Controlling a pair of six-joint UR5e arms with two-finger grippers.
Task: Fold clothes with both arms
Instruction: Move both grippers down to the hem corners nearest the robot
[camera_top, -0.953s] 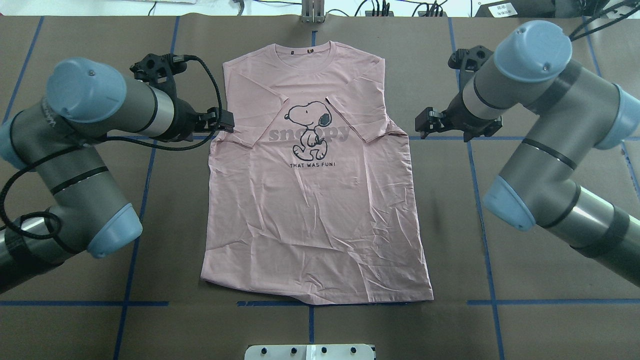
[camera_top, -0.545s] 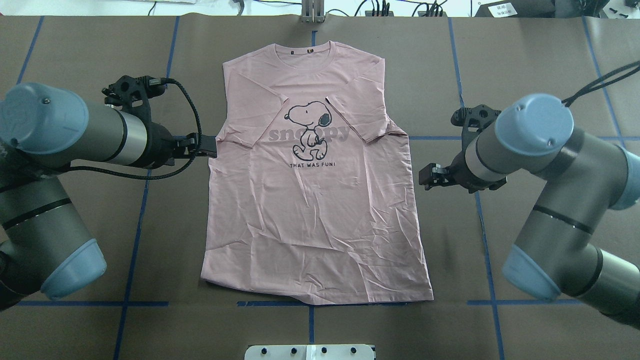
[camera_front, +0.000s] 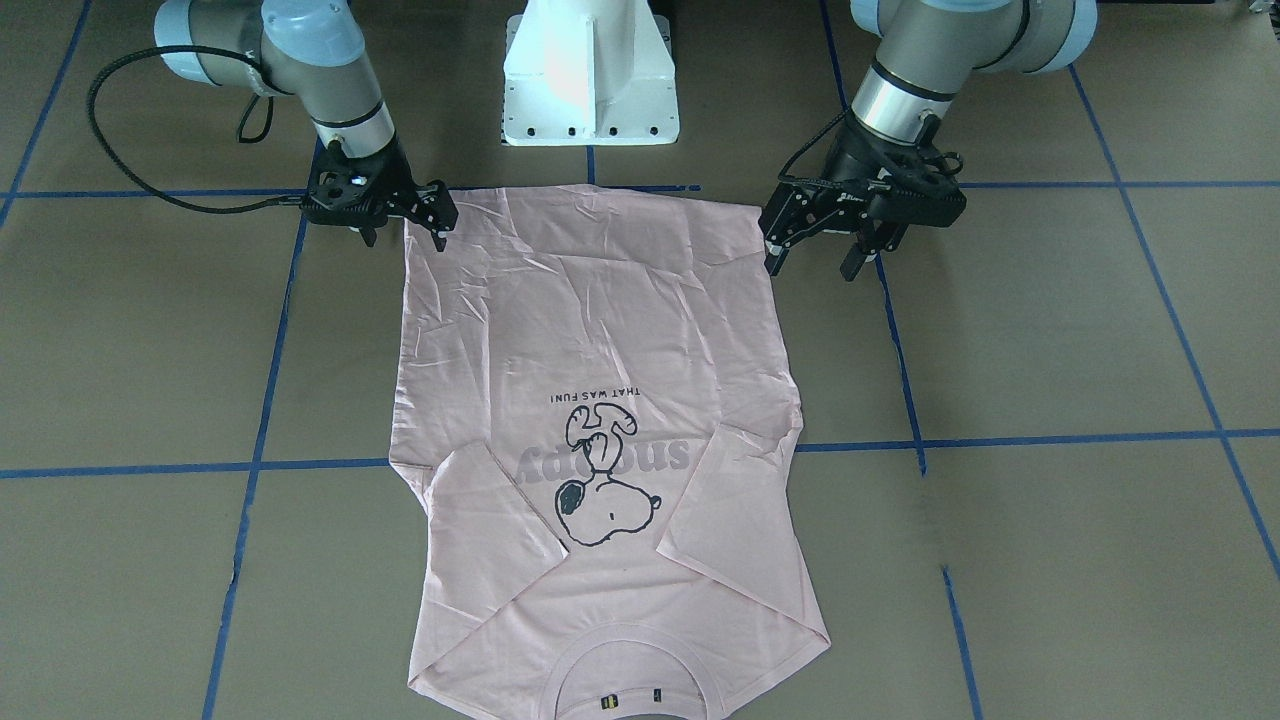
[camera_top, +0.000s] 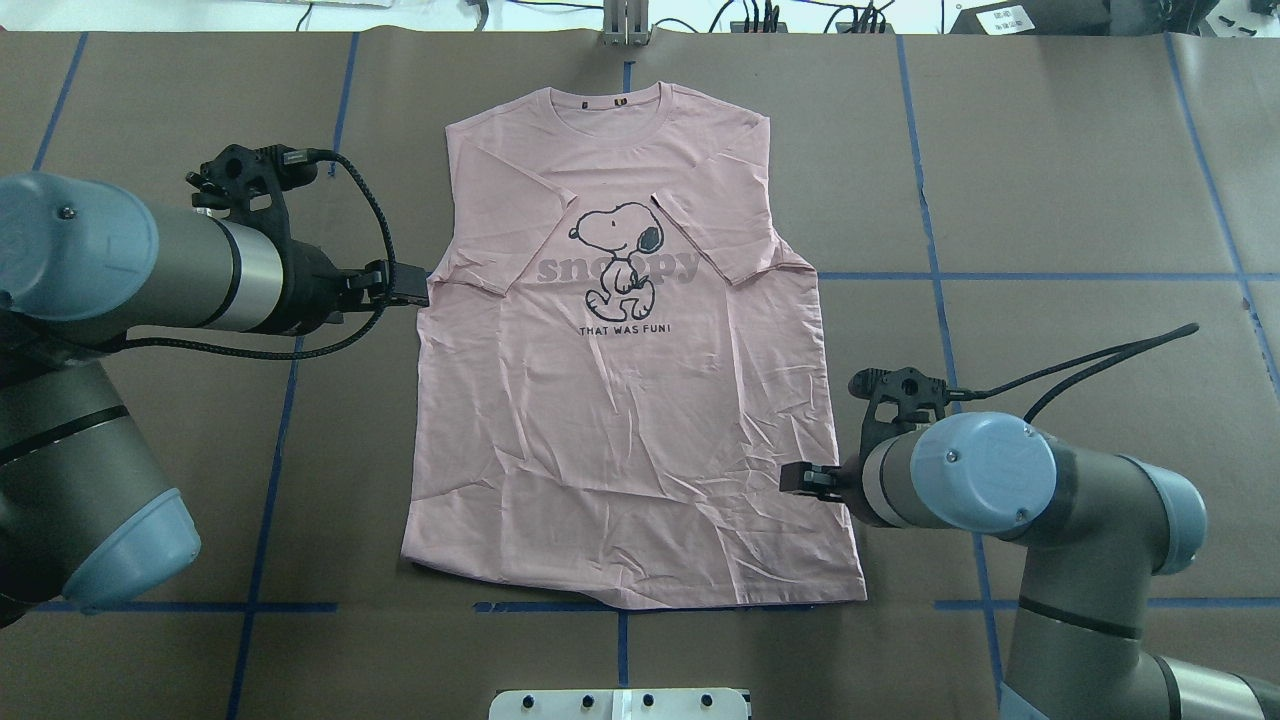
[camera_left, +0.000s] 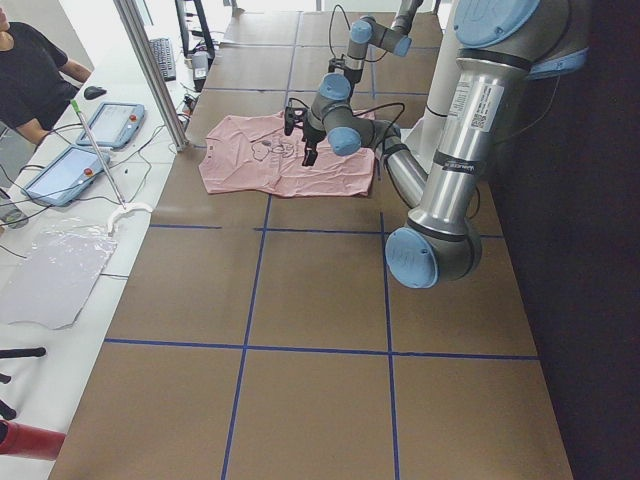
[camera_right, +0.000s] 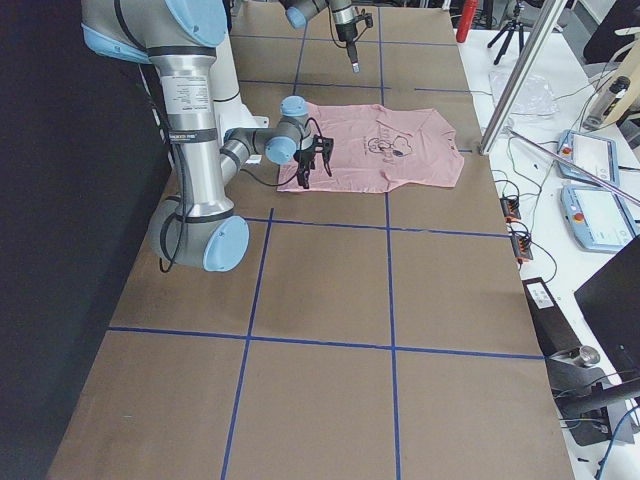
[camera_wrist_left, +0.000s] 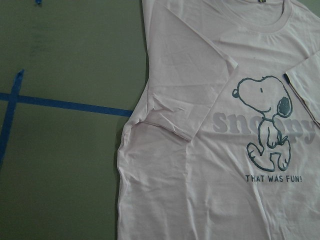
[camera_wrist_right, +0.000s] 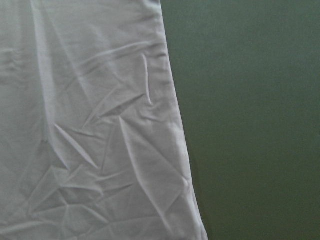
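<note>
1. Lying flat and print up on the table (camera_front: 1050, 330), the T-shirt (camera_front: 600, 330) has its collar far from the robot. The front view shows the left gripper (camera_front: 810, 268) and right gripper (camera_front: 404, 242) both spread wide beside the hem corners.
2. Overhead, the left gripper is just beside the left sleeve fold, and the right gripper is over the right edge near the hem.

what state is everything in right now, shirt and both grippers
T-shirt, flat on the table, print up, wrinkled, body not yet folded.
sleeves, both folded inward over the chest.
left gripper, open, holding nothing, beside the shirt's edge.
right gripper, open, holding nothing, at the shirt's edge.
</note>
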